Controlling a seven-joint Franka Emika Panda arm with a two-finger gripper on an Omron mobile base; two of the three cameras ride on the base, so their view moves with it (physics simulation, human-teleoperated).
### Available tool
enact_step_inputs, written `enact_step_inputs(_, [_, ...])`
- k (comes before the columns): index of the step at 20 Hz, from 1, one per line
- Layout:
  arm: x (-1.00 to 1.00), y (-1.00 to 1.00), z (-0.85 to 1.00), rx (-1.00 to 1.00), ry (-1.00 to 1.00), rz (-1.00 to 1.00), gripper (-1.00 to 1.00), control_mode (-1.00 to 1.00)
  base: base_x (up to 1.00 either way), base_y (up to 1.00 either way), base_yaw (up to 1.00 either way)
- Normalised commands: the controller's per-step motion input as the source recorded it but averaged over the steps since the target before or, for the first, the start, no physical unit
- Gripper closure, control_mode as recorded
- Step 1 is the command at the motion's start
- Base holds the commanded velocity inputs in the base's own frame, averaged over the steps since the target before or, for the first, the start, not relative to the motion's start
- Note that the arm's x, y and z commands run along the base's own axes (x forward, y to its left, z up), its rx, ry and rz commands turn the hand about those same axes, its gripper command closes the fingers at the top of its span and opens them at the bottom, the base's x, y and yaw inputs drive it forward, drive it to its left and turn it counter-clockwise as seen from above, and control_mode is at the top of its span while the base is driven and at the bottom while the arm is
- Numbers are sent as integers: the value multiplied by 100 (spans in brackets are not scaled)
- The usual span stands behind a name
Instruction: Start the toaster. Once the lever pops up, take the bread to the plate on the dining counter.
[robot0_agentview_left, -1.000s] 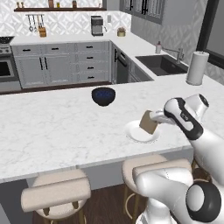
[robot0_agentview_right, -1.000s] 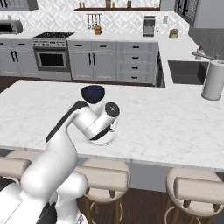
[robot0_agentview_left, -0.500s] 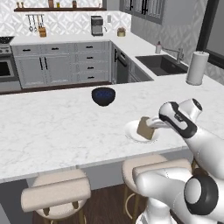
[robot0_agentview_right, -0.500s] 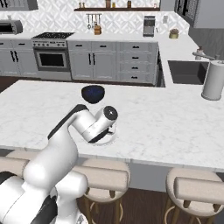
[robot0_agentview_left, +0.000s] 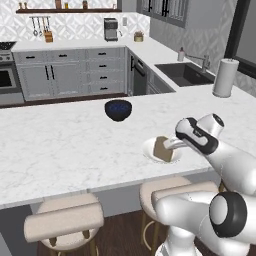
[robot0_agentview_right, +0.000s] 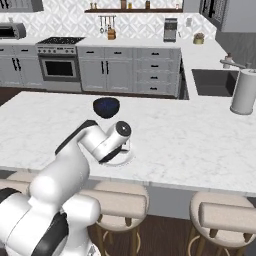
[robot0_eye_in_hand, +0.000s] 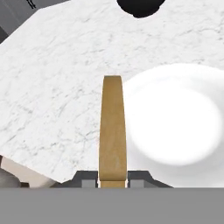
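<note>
1. Since the earlier frame, our gripper (robot0_agentview_left: 169, 146) has come lower, toward the plate (robot0_agentview_left: 149, 149).
2. We hold the bread (robot0_eye_in_hand: 113, 131) on edge between narrow jaws, over the plate's rim on the dining counter (robot0_agentview_left: 60, 145).
3. Placing is in hand; next we should shift over the plate centre, lower, then release.

Both base views overlook the dining counter (robot0_agentview_left: 60, 145); hand view hovers close above.

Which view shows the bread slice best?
The hand view: the bread stands edge-on between the gripper fingers, beside the plate. The left base view shows its tan face over the plate. In the right base view the arm hides it.
</note>
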Motion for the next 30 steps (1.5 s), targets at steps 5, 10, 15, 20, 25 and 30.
enact_step_inputs(5, [33,0,-6,0,0,14,100,-100,0,0,0])
enact_step_inputs(10, [33,0,0,0,0,9,100,-100,0,0,0])
enact_step_inputs(15, [11,-7,-8,-2,0,5,100,-100,0,0,0])
enact_step_inputs(20, [0,-23,-10,-2,0,5,100,-100,0,0,0])
enact_step_inputs(25, [2,-5,-5,-1,0,3,100,-100,0,0,0])
enact_step_inputs(30, [3,0,-12,-2,0,1,100,-100,0,0,0])
